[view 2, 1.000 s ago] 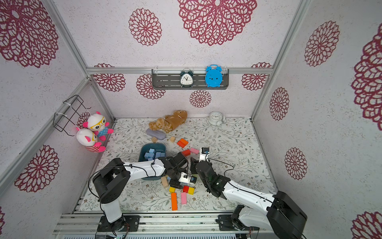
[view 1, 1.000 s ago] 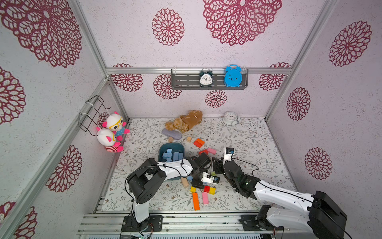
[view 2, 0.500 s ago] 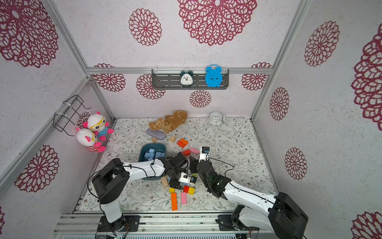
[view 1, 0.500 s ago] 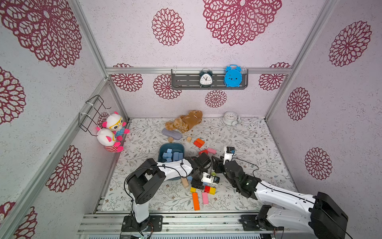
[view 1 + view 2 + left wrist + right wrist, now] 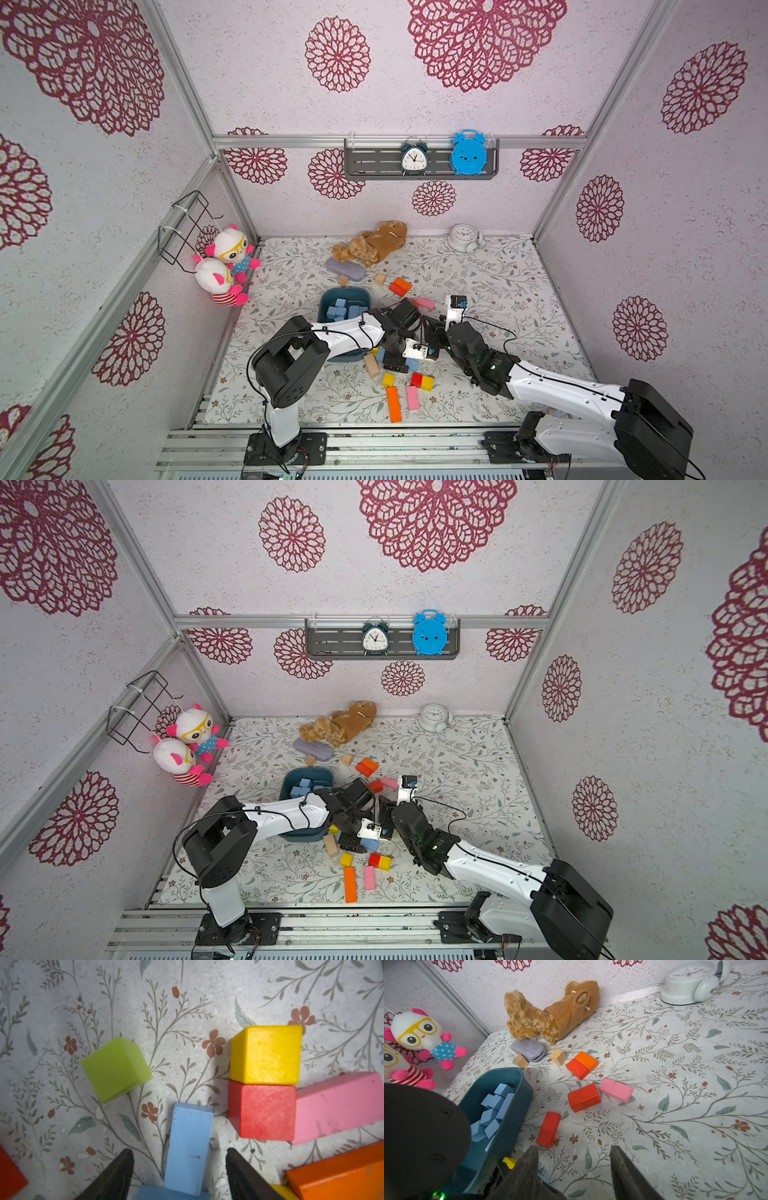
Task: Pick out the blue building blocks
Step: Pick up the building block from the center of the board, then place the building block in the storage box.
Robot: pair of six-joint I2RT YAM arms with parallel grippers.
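Note:
A long blue building block (image 5: 189, 1147) lies flat on the flowered cloth between the fingers of my left gripper (image 5: 179, 1167), which is open, with cloth showing on both sides of the block. A second blue block (image 5: 166, 1194) touches its near end. In both top views the left gripper (image 5: 397, 363) (image 5: 351, 843) is low over the block cluster, in front of the dark teal tray (image 5: 345, 293), beside a blue block (image 5: 413, 365). The tray (image 5: 517, 1105) holds several blue blocks (image 5: 496, 1103). My right gripper (image 5: 573, 1159) (image 5: 432, 332) is open and empty over bare cloth.
Close round the left gripper lie a green cube (image 5: 116, 1068), a yellow cube (image 5: 266, 1055) against a red cube (image 5: 264, 1109), a pink brick (image 5: 338, 1105) and an orange brick (image 5: 336, 1178). Beyond the right gripper lie red bricks (image 5: 583, 1097), a teddy (image 5: 550, 1014) and a white clock (image 5: 691, 982).
Both arms have shifted only slightly. The left gripper stays low over the block cluster, and no block has visibly been taken up or let go.

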